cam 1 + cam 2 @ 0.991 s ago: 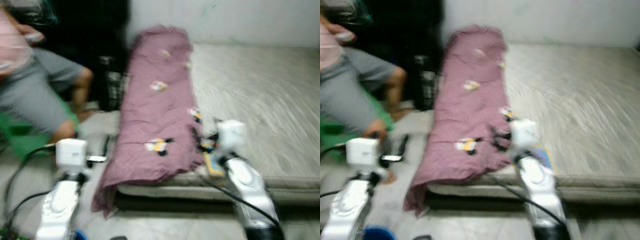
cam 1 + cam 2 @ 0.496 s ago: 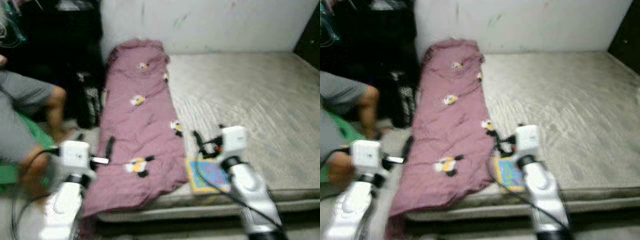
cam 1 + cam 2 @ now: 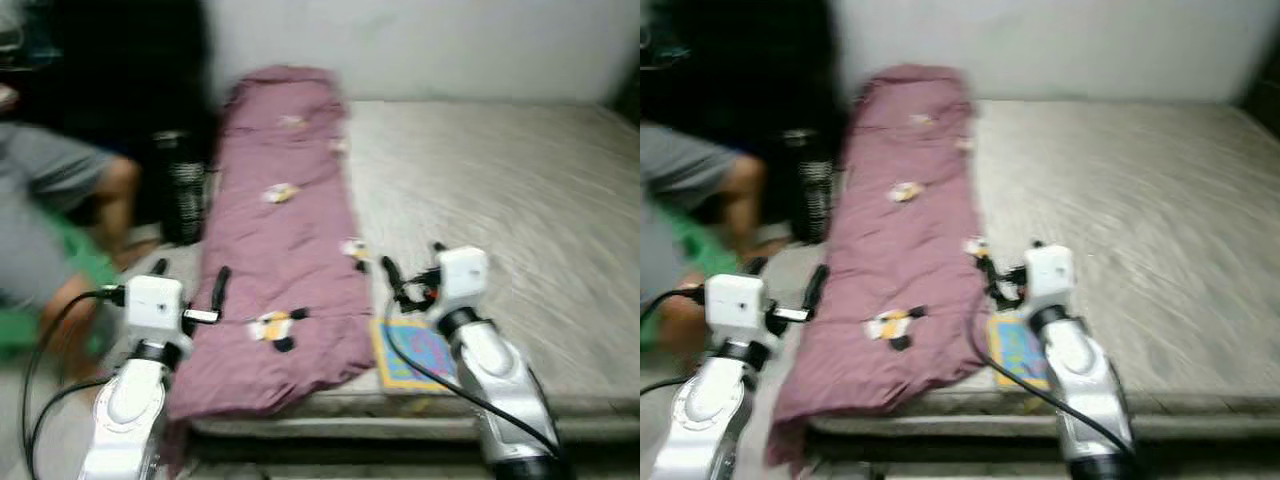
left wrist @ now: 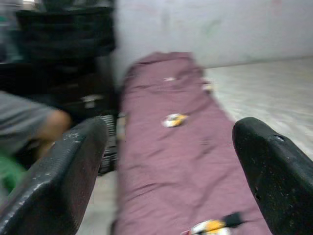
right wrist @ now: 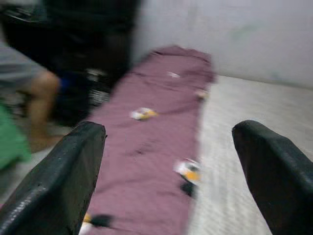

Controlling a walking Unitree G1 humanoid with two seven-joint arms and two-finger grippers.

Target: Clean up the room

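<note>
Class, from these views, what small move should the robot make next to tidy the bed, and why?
Probably lower the right gripper onto the colourful book near the mattress edge: its jaws are open and empty, hovering well above it, beside the purple blanket.

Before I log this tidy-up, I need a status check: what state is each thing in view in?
Purple blanket: spread lengthwise along the mattress's left edge, near end hanging over.
Mattress: mostly bare.
Colourful booklet: lying flat near the front edge.
Left gripper: open, holding nothing.
Right gripper: open, holding nothing.
Person: seated beside the bed.
</note>
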